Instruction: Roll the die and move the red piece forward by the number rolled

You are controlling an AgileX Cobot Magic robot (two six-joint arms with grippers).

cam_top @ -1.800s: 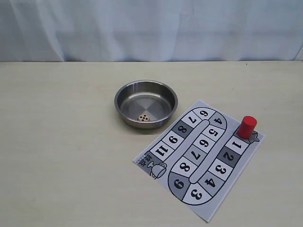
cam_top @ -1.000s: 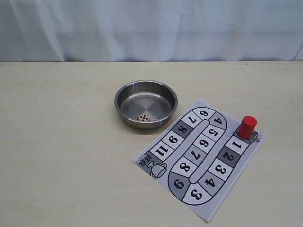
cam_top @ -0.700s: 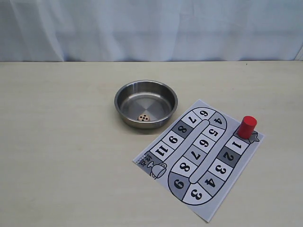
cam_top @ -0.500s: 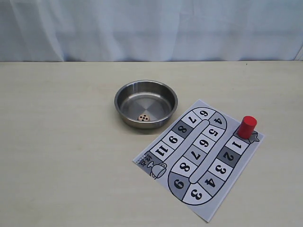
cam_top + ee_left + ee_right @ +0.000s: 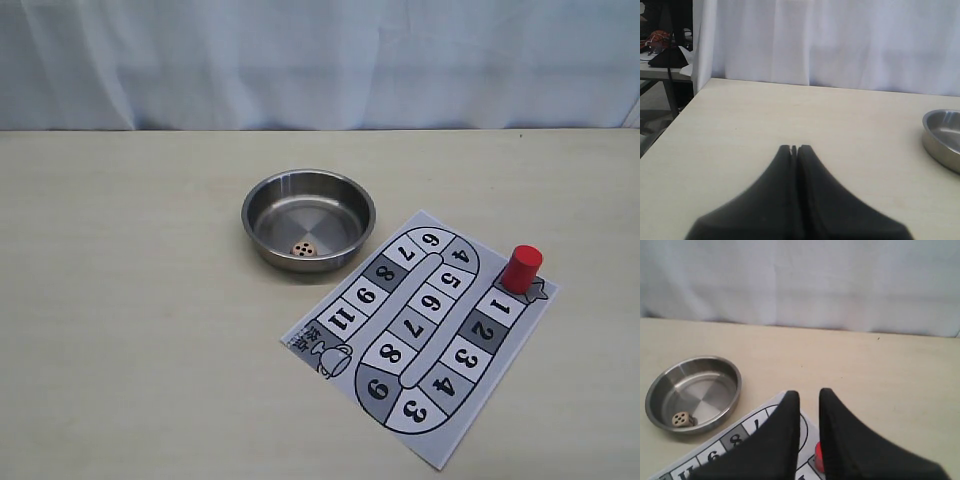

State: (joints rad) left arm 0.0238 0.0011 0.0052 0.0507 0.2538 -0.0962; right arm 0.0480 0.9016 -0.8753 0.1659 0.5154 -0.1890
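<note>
Overhead, the exterior view showed the die (image 5: 305, 247) lying inside the steel bowl (image 5: 262, 240), close to its near wall, with a dotted face turned up. Just beside the bowl, to its right and nearer the camera, a paper game board (image 5: 436, 386) lay flat and skewed on the pale table (image 5: 130, 320). The red piece (image 5: 521, 268) stood upright at the board's far right corner, on the grey mark next to the square numbered 1.

From the left wrist view, the left gripper (image 5: 794, 148) had its dark fingers pressed together with nothing between them, hanging over bare table, the bowl's edge off to one side.

From the right wrist view, the right gripper (image 5: 809, 392) held its fingers slightly apart, gripping nothing, above the board. The red piece peeked out beside one finger, and the die sat in the bowl beyond.
</note>
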